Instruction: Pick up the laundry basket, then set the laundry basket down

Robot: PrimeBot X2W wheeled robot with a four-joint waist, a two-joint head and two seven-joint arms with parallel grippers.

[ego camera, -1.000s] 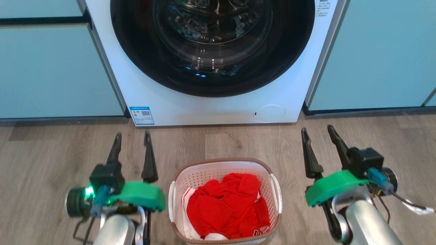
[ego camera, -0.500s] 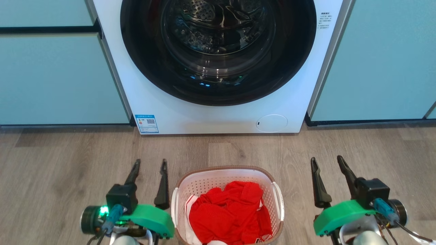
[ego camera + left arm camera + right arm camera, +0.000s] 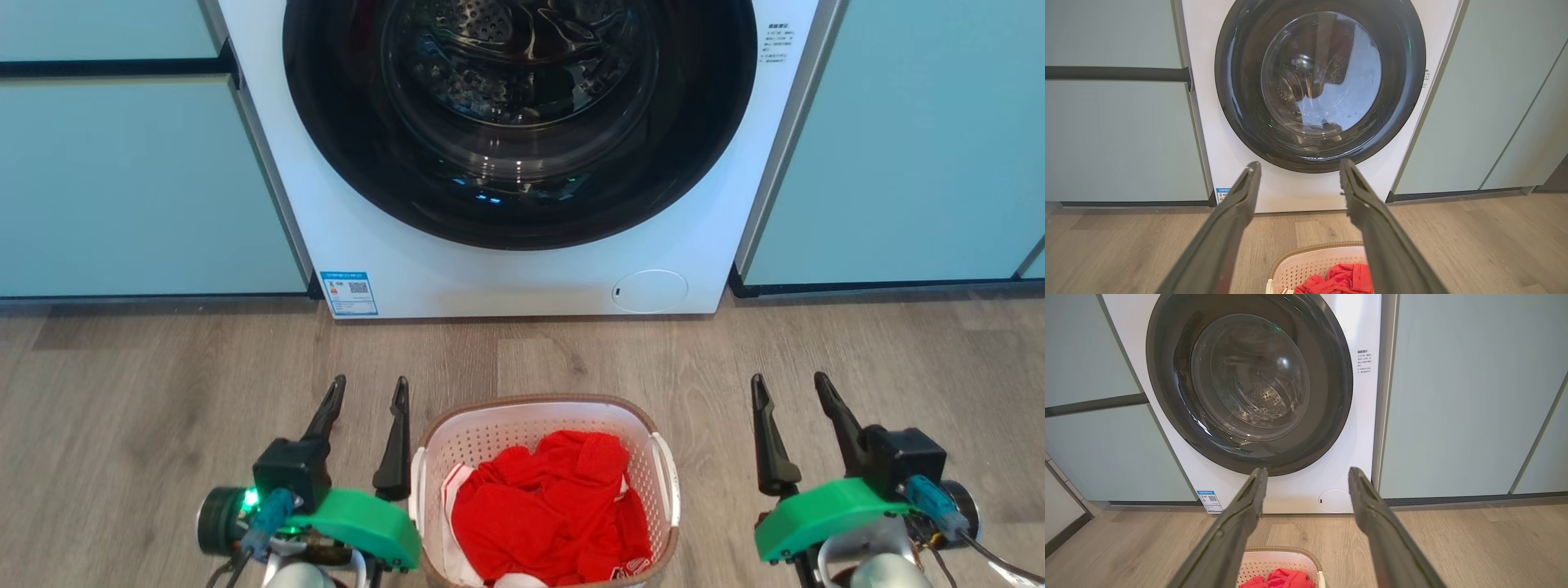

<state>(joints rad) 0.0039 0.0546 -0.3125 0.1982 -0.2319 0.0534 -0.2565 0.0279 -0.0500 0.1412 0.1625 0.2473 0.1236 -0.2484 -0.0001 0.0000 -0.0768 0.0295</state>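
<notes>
Wood floor [image 3: 122,392]: laundry basket [image 3: 522,429] upright, handles [image 3: 665,480] left-right, long axis unclear; left pincer [image 3: 369,381], right pincer [image 3: 788,376] spread.

A white washing machine [image 3: 506,278] stands with its round dark door [image 3: 510,122] closed, and the metal drum is visible through the glass. Low on the left of its front there is a small blue label [image 3: 349,292], and low on the right a round white flap [image 3: 650,291]. A pale green cabinet front [image 3: 122,180] stands just beside the machine on its left, and another cabinet front [image 3: 922,139] on its right. Before the machine lies a grey-brown wooden floor [image 3: 571,351], and further forward a crumpled red cloth [image 3: 547,514], apart from the machine.
</notes>
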